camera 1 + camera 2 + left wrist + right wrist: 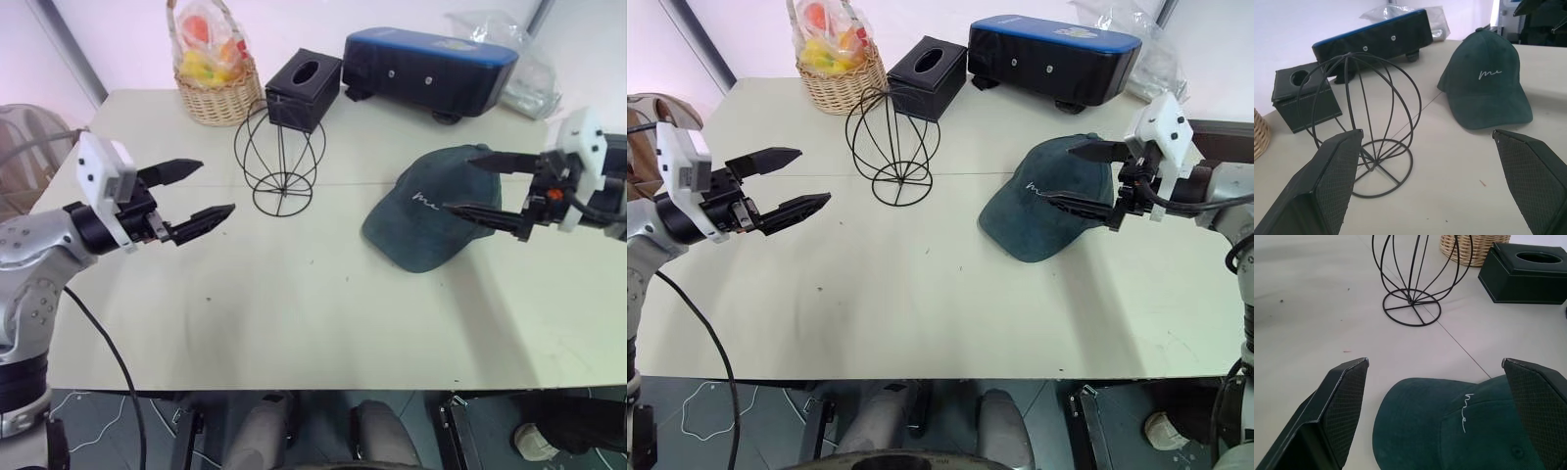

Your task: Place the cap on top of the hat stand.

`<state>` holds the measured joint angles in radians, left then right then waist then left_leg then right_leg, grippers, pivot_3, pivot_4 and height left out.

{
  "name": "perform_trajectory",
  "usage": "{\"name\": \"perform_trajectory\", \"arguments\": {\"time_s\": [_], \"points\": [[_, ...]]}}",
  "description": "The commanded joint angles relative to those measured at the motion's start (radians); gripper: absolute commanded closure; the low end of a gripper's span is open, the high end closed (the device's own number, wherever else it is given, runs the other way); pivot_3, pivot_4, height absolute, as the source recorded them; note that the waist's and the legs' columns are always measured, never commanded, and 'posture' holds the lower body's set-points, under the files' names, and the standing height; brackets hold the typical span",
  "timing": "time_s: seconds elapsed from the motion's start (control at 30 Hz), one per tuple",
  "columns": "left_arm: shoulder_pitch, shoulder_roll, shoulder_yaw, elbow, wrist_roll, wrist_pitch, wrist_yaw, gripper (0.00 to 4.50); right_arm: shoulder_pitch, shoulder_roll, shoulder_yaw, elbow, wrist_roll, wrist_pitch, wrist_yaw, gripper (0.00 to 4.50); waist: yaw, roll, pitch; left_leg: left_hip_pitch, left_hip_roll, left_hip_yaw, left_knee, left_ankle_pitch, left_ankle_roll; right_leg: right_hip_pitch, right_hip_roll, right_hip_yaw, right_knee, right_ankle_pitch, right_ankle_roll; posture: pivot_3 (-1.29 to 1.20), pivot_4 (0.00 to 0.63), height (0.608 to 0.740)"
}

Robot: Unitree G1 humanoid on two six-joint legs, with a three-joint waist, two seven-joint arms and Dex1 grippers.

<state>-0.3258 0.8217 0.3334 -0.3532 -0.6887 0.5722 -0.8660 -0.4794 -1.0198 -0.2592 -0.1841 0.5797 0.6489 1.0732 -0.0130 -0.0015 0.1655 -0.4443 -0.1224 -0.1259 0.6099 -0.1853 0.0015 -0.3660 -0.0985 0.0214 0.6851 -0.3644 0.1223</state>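
Nearest to us are our two grippers, one at each side of the table. Our left gripper [186, 196] hangs at about 9 o'clock from the table's middle, its fingers spread wide and holding nothing. Our right gripper [482, 186] is at about 3 o'clock, also spread wide, with its fingers reaching over the crown of the cap [436, 208]; we cannot tell if they touch the fabric, and they do not pinch it.

We judge that the task is at its very beginning. The cap lies flat on the table [294, 313], brim toward us, at about 2 o'clock from the middle, and it is not lifted. The hat stand [280, 157] stands upright and bare at about 11 o'clock, well apart from the cap. So all is left to do: to close on the cap, to raise it, to carry it across to the stand and to set it on the wire globe.

The surface is a pale, plain tabletop with a fine seam line across it. At the far edge, near 12 o'clock, we see a wicker basket [217, 93] with wrapped fruit, a black tissue box [304, 88] just behind the stand, and a dark case with a blue top [429, 69]. Behind them is a light wall.
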Motion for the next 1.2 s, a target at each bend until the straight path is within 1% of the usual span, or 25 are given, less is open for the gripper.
{"name": "perform_trajectory", "arguments": {"time_s": [0.03,0.27,0.37,0.53,0.73,0.87,0.97,1.2], "points": [[-0.008,0.000,0.016,-0.009,-0.014,-0.014,0.001,0.04,0.003,-0.014,-0.044,-0.057,0.025,0.009,-0.018,0.00,0.000,0.000,0.000,0.000,0.000,0.000,0.000,0.000,0.000,0.000,0.000,0.000,0.000,0.000,0.000,0.00,0.150,0.740],[-0.004,-0.020,-0.003,-0.007,-0.005,-0.019,0.004,0.04,0.095,0.014,-0.044,-0.208,-0.031,-0.024,-0.123,0.00,0.001,0.000,0.000,0.000,0.000,0.000,0.000,0.000,0.000,0.000,0.000,0.000,0.000,0.000,0.000,0.00,0.150,0.740],[0.012,-0.041,-0.015,-0.014,-0.001,-0.022,0.009,0.04,0.172,0.034,-0.063,-0.281,-0.064,-0.043,-0.178,0.00,0.002,0.000,0.000,0.000,0.000,0.000,0.000,0.000,0.000,0.000,0.000,0.000,0.000,0.000,0.000,0.00,0.150,0.740],[0.026,-0.072,-0.040,-0.008,0.016,-0.042,0.015,0.04,0.250,0.066,-0.076,-0.339,-0.120,-0.085,-0.259,0.00,0.002,0.000,0.000,0.000,0.000,0.000,0.001,0.000,0.000,0.001,0.000,0.000,0.000,0.000,0.000,0.00,0.150,0.740],[0.033,-0.108,-0.064,-0.009,0.031,-0.057,0.030,0.04,0.322,0.169,-0.017,-0.430,-0.216,-0.130,-0.406,0.00,0.001,-0.001,0.000,0.000,0.000,0.000,0.001,0.000,0.000,0.003,0.000,0.000,0.000,0.000,0.000,0.00,0.150,0.740],[0.037,-0.116,-0.068,-0.019,0.032,-0.057,0.043,0.04,0.357,0.220,0.041,-0.456,-0.285,-0.174,-0.458,0.00,0.001,-0.001,0.000,0.000,0.000,0.000,0.001,0.000,0.000,0.002,0.001,0.000,0.000,0.000,0.000,0.00,0.150,0.740],[0.040,-0.115,-0.067,-0.024,0.031,-0.055,0.051,0.04,0.385,0.243,0.072,-0.451,-0.327,-0.218,-0.472,0.00,0.001,-0.001,0.000,0.001,0.000,-0.001,0.001,0.000,0.000,0.001,0.001,0.000,0.000,0.000,0.000,0.00,0.150,0.740],[0.047,-0.106,-0.054,-0.024,0.036,-0.061,0.055,0.04,0.471,0.240,0.152,-0.417,-0.408,-0.338,-0.429,0.00,0.002,-0.001,0.000,0.001,0.000,-0.001,0.001,0.000,0.000,0.001,0.001,-0.001,0.000,0.000,0.000,0.00,0.150,0.740]]}}
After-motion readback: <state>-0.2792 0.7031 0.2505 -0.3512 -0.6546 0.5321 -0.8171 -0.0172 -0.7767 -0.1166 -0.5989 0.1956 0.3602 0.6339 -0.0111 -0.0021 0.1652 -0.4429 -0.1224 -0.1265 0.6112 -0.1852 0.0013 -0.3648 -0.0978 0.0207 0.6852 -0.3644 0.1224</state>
